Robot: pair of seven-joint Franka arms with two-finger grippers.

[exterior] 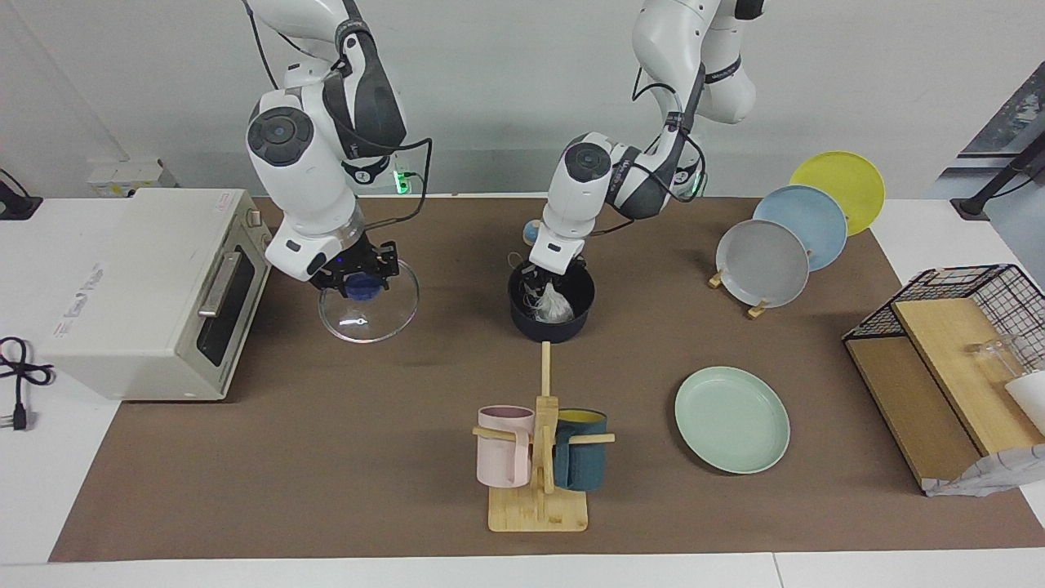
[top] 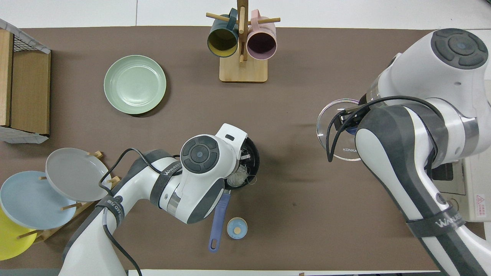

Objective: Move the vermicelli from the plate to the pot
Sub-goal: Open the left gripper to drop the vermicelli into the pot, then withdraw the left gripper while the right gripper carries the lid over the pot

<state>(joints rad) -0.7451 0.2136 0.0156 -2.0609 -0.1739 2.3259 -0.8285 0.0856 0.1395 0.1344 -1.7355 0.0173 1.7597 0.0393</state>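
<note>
Facing and overhead views of the bench at the moment of delivery. The left tool (exterior: 545,282) is down in the mouth of the pot (exterior: 552,321), closed on the vermicelli (exterior: 553,305), which hangs inside the pot's rim with loose strands trailing (whether the bundle already rests on the pot's floor cannot be told). In the overhead view the pot (top: 251,161) is largely covered by the left arm; the vermicelli (top: 238,179) shows at the pot's 6 o'clock edge, above the blue handle.

The plate (exterior: 732,419) lies bare at about 4 o'clock from the pot in the facing view, well apart from it; nothing is left on it to carry.

The right tool (exterior: 357,282) is closed on the blue knob of a glass lid (exterior: 369,304), held tilted over the bench at the pot's 9 o'clock in the facing view, near a toaster oven (exterior: 139,294).

Progress, as judged: the carry is done and the plate is cleared. Left to do: release the bundle so that it settles inside the pot, and lift the left tool clear without dragging strands over the rim.
</note>
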